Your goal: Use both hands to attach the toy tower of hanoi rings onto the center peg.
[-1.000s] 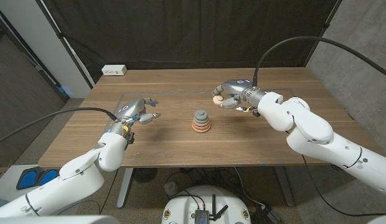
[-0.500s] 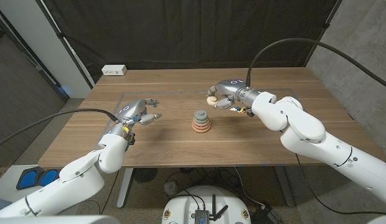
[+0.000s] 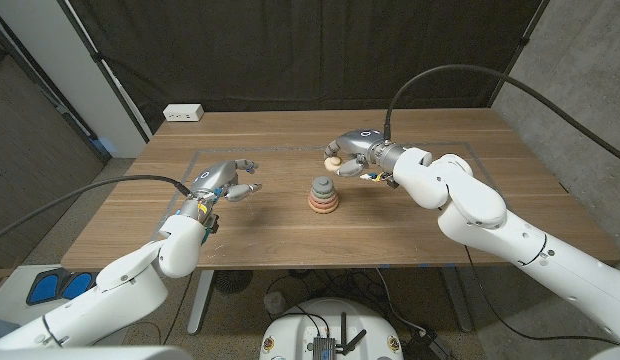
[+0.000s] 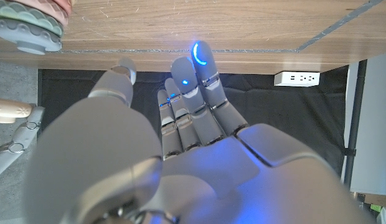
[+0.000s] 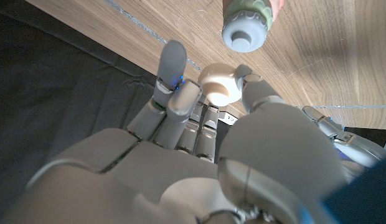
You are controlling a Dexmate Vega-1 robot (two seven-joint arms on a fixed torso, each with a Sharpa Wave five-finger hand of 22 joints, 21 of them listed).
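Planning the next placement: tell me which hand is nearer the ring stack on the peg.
Right. The right hand hovers just behind and beside the ring stack, pinching a small cream ring in its fingers. The left hand sits farther off on the stack's other side, holding nothing.

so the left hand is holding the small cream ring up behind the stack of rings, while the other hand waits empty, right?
Not quite: it is the right hand that holds the small cream ring up behind the stack of rings, pinched between thumb and fingers. The head view and the right wrist view both show it. The left hand is the one waiting empty, fingers spread, off to the side of the stack.
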